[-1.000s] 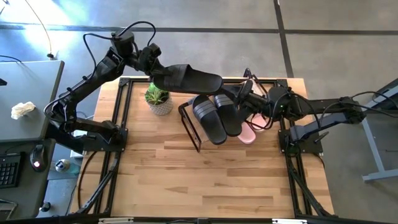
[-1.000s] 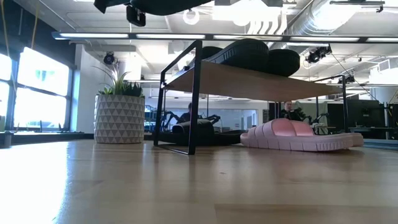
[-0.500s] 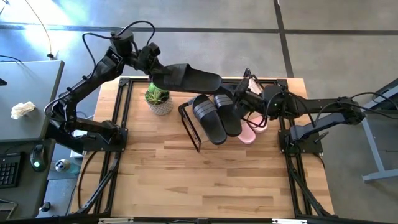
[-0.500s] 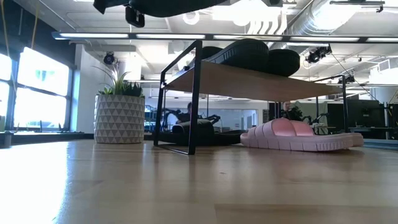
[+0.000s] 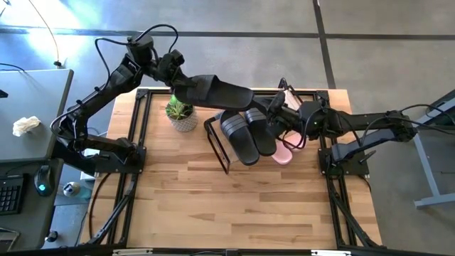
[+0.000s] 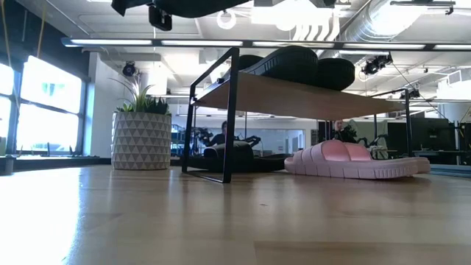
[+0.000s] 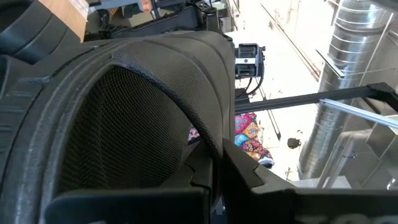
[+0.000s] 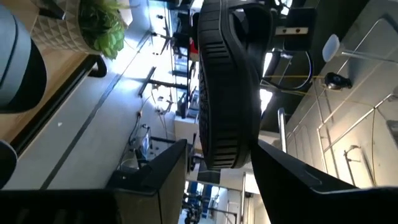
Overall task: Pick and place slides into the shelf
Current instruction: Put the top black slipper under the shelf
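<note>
My left gripper (image 5: 178,84) is shut on a black slide (image 5: 217,90), held high over the table's far edge; the slide also fills the left wrist view (image 7: 124,112). My right gripper (image 5: 274,107) is open. Its fingers stand on either side of the slide's free end (image 8: 227,143), and I cannot tell whether they touch it. The shelf (image 5: 220,142) stands on the table with two black slides (image 5: 247,134) lying on its wood board (image 6: 294,96). A pink slide (image 6: 353,162) rests sole down on the table beside the shelf (image 5: 283,153). My left gripper holds the black slide by its end nearest the table's left (image 5: 186,87), coming at it from the left. The slide itself hides the fingers' place of contact. The slide is lifted clear, roughly level, with its long axis running toward the table's right.
A potted green plant (image 5: 181,114) in a white patterned pot (image 6: 140,140) stands at the far left, just left of the shelf. Bare wood table (image 5: 234,199) stretches from the shelf to the near edge. A desk with a keyboard (image 5: 11,195) lies off the table's left.
My right gripper has stayed near the free end of the held black slide. The slide has stayed aloft in my left gripper.
</note>
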Robot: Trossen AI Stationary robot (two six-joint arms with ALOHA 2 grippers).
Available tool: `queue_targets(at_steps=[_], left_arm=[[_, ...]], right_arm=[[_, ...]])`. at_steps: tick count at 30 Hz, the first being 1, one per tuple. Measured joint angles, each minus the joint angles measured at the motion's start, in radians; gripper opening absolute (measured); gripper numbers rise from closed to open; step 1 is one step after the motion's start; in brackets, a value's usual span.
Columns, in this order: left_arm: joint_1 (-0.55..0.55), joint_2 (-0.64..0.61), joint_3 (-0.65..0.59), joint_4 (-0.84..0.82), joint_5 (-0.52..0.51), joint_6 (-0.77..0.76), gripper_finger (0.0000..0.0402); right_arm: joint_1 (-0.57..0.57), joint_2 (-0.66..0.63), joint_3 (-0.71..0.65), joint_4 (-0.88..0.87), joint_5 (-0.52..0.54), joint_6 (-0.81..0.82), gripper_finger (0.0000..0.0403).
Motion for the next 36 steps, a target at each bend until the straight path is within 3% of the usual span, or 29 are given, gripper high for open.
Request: queue_targets(at_steps=[23,36], left_arm=[[-0.006,0.0,0.0,-0.001,-0.001,0.0,0.0002],[-0.073,0.0,0.0,-0.001,-0.001,0.0,0.0002]], right_arm=[[-0.01,0.013,-0.001,0.071,-0.116,-0.033,0.017],[-0.042,0.043,-0.001,0.105,-0.07,-0.042,0.017]])
